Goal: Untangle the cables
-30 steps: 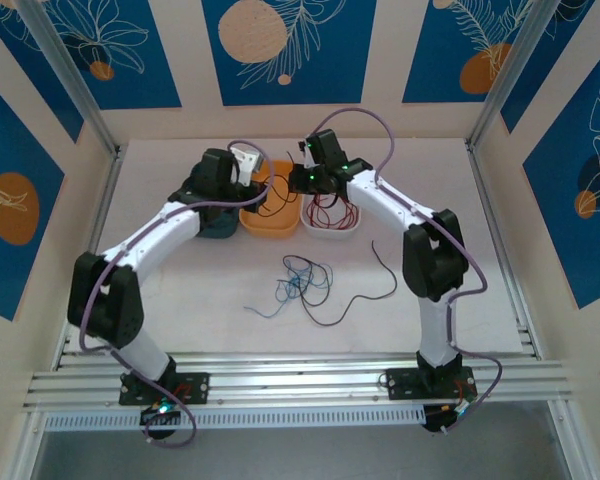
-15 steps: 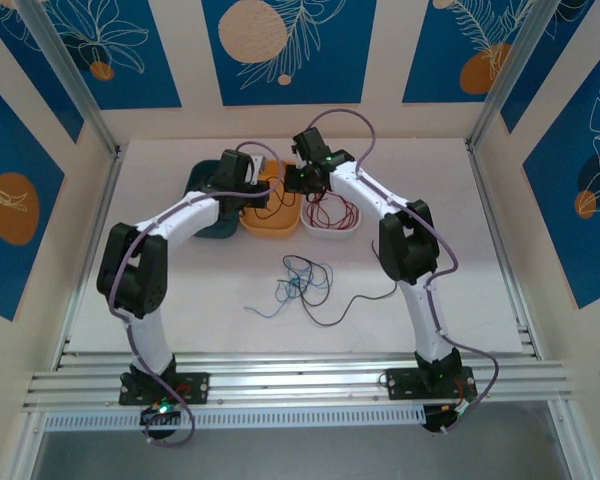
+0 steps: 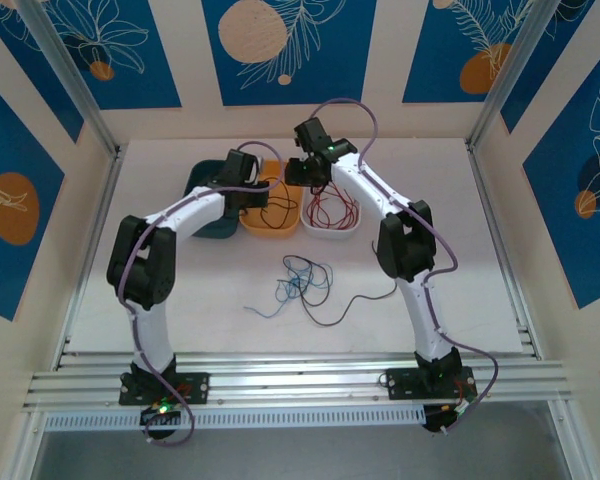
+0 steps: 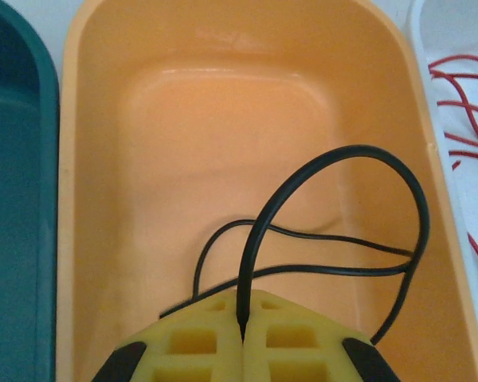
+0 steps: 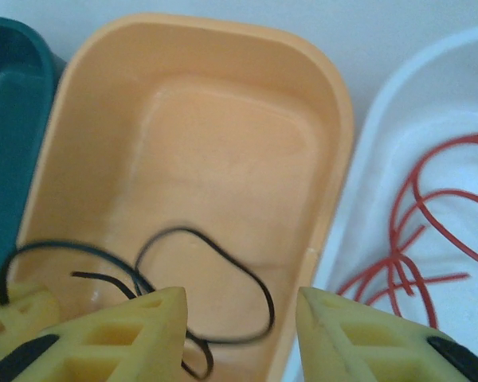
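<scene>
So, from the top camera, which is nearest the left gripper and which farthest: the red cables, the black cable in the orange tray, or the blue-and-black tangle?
1. The black cable: pinched in the left gripper, over the orange tray.
2. The red cables: in the white tray, next door on the right.
3. The blue-and-black tangle: loose on the table, toward its near edge.

One black cable [image 4: 334, 151] lies in the orange bin [image 4: 72, 199]. It rises in a tall loop, a flatter loop crosses the bin floor, and one stretch is pinched between the left fingers [image 4: 199, 346]. The red cable [image 3: 332, 210] lies in loose coils in the white bin [image 3: 330, 234] just right of the orange bin. On the counter [image 3: 180, 290], nearer than the orange bin, the blue cable [image 3: 292, 283] is tangled with a second black cable [image 3: 352, 304], which trails off to the right.
</scene>
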Action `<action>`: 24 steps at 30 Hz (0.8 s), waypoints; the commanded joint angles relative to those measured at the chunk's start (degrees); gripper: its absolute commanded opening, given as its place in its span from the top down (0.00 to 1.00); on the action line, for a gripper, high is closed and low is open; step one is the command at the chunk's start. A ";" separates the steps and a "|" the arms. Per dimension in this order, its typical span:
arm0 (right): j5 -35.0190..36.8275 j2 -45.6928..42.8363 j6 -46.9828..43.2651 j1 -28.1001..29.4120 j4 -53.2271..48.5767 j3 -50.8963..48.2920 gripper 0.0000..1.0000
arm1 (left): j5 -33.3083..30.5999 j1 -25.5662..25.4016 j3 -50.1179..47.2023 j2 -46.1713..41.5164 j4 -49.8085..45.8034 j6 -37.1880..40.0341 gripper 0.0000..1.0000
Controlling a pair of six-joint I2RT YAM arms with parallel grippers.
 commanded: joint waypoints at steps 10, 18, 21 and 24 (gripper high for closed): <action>6.16 -26.64 3.53 -1.50 1.96 -27.05 0.48 | -1.49 0.44 9.25 4.70 -3.94 -0.76 0.50; 8.52 -41.79 8.09 -3.83 1.86 -46.31 0.46 | -0.25 0.44 8.53 1.15 -4.19 -0.83 0.33; 10.17 -46.21 10.49 -3.96 0.35 -52.38 0.45 | 0.67 0.32 6.20 -1.72 -3.39 -1.09 0.26; 10.52 -49.84 13.68 -4.19 -1.29 -58.19 0.46 | 0.94 0.15 2.65 -5.92 -2.47 -1.42 0.12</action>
